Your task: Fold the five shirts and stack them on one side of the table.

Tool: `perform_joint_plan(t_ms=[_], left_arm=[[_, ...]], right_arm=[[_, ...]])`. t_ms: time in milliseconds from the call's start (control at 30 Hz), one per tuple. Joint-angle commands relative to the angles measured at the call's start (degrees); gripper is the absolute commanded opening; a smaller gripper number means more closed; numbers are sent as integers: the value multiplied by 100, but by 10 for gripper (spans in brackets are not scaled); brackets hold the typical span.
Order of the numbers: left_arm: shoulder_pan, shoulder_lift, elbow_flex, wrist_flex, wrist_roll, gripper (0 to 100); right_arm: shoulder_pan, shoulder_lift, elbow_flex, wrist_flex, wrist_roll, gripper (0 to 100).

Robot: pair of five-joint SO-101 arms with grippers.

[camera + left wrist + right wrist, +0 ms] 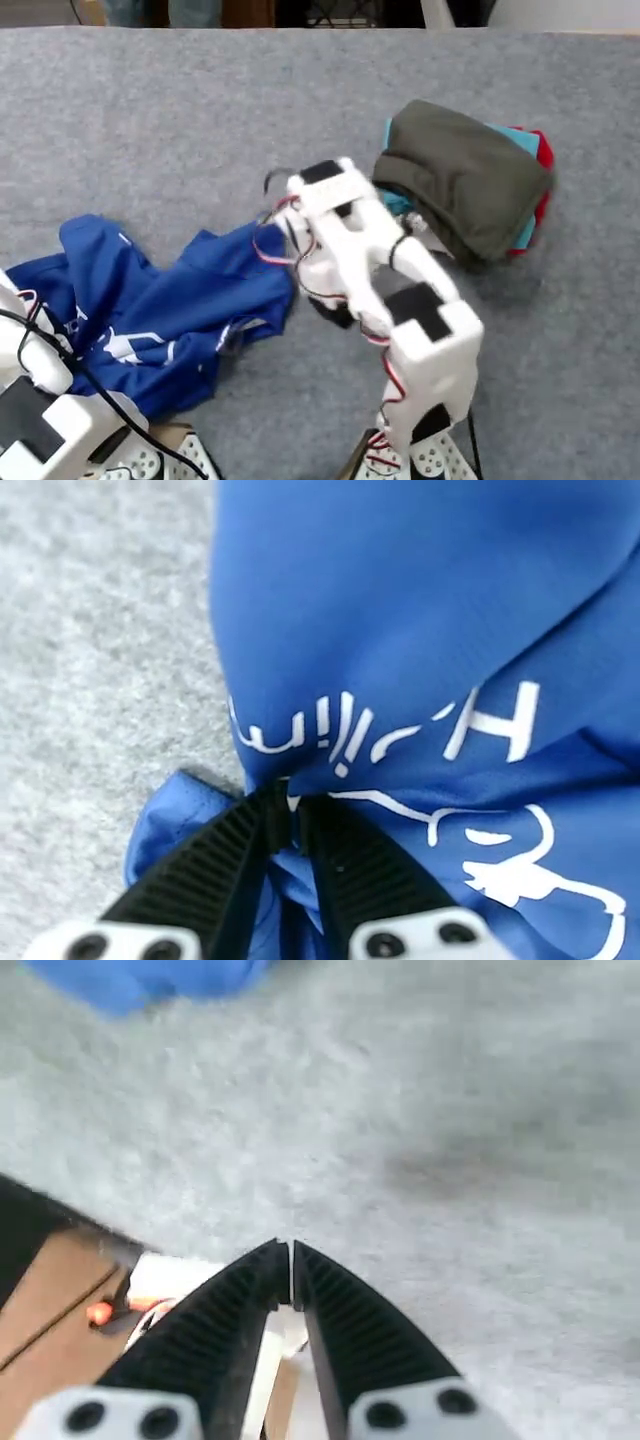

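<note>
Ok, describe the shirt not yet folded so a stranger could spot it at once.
On the grey table, look left of the folded pile, toward the near edge. The blue shirt lies there crumpled, with white print. It alone is blue and unfolded, and the left tool pinches it.

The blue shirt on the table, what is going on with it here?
The left gripper is shut on a fold of the crumpled blue shirt, which lies unfolded on the grey table. The right gripper is shut and empty, above the table. Folded shirts sit stacked to the right.
</note>
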State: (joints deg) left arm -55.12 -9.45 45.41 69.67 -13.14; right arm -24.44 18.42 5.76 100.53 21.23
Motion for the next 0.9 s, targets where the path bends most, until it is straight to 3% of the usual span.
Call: perform_joint_plan(t_ms=[0, 300, 467, 733, 867], left_arm=[[-31, -149, -22, 9, -62, 29], [-4, -158, -22, -26, 299, 29], [-4, -158, -92, -35, 299, 29], [-13, -149, -312, -35, 264, 29], [-13, -132, -400, -35, 264, 29]], right_arm=[[-202, -514, -980, -88, -598, 19], [-1081, 716, -1481, -2259, -1697, 15], [-914, 1516, -1473, -1749, -1662, 14], [-870, 1684, -1314, 70, -1371, 14], [-853, 1640, -629, 35, -1064, 14]])
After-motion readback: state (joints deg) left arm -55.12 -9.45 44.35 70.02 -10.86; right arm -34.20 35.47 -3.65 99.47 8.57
